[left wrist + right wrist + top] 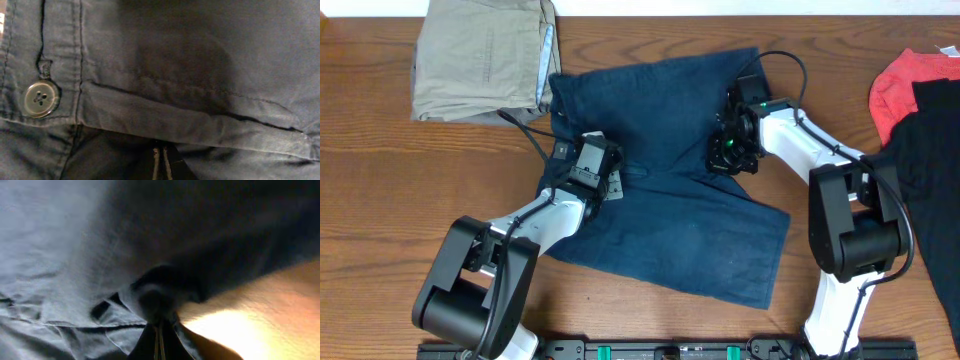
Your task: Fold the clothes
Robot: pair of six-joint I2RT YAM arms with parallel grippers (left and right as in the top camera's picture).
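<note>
**Both grippers pinching the shorts, no fold made yet**

The shorts (670, 190) lie spread open in the middle of the table (380, 200), skewed. One leg reaches toward the far edge and the other toward the near right. They are a single flat layer, creased but with nothing doubled over, so I judge the folding has barely begun.

The left gripper (588, 170) sits on the left side of the shorts at the waistband (55, 60). Its wrist view shows the button (39, 98) and a seam flap just above the fingertips. The jaws are together and seem to have a pinch of cloth between them.

The right gripper (732, 148) is at the far right edge of the shorts. In its own view the jaws are closed on a bunched nub of cloth, with bare wood just beside it.

What is left: bring one half over the other, probably along the centre seam, then fold again and flatten.

A khaki garment (480, 55) touches the shorts' far left corner. A red garment (910, 85) and a black garment (940, 150) lie well apart at the right.
</note>
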